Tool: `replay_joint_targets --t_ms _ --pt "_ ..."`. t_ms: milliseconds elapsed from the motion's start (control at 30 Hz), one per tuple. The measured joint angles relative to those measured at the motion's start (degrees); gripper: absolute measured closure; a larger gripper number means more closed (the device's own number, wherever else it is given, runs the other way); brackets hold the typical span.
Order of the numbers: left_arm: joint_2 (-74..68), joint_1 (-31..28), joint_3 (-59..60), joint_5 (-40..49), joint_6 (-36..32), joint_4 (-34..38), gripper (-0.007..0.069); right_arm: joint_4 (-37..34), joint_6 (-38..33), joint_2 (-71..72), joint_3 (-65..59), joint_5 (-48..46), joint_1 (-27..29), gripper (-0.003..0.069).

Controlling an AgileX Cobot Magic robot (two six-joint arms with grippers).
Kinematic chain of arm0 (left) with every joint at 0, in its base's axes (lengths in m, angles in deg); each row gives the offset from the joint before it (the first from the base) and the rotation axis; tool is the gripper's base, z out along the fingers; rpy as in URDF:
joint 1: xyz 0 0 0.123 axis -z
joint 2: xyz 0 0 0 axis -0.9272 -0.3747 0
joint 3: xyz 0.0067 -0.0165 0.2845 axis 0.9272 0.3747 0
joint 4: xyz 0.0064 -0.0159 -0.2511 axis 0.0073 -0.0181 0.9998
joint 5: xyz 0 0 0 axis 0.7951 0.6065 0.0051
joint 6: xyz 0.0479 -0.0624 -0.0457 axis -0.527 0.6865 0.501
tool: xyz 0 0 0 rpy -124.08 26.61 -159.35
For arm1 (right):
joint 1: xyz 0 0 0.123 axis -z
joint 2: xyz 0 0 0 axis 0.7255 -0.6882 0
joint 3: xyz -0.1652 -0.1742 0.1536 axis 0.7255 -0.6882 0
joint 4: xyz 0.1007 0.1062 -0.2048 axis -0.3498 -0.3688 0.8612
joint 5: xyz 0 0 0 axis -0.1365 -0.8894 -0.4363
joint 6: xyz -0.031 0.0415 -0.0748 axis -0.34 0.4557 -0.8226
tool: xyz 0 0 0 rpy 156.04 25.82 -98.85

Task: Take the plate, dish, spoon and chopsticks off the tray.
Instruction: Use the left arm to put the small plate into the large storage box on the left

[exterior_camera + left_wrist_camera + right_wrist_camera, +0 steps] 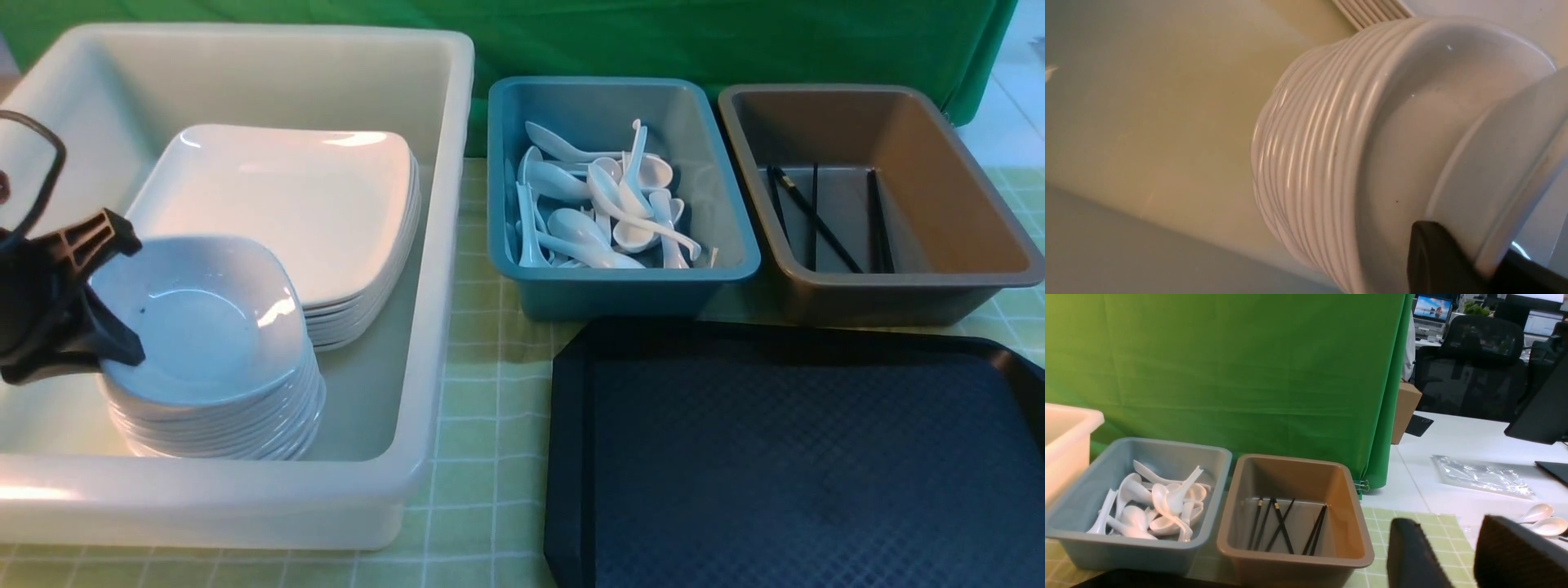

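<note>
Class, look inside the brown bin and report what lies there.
The brown bin holds thin black chopsticks, some crossing, a few showing gold bands. The front view's near wall hides their lower ends; the right wrist view also cuts off the floor nearest the camera.

The front view is bright and mostly sharp, with glare on the near rim of the white bin [220, 498] at left and highlights on the stacked white plates [277, 204]. The left wrist view is dimmer, warm-toned and soft. In the right wrist view, daylight-bright white tabletop [1412, 465] contrasts with blurred dark gripper fingers [1414, 551].
</note>
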Motion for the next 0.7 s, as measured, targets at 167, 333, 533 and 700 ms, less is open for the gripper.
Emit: replay_joint_targets --t_ms 167,333,533,700 --pt "0.0 0.0 0.0 -0.8 0.0 -0.2 0.0592 0.0 0.0 0.0 0.0 -0.5 0.0 0.0424" --pt "0.0 0.0 0.0 -0.7 0.0 -1.7 0.0502 0.0 0.0 0.0 0.0 -1.1 0.0 0.0422" --pt "0.0 0.0 0.1 0.2 0.0 -3.8 0.0321 0.0 0.0 0.0 0.0 -1.2 0.0 0.0421" --pt "0.0 0.0 -2.0 2.7 -0.7 -6.4 0.0216 0.0 -0.1 -0.2 0.0 -1.7 0.0 0.0466"
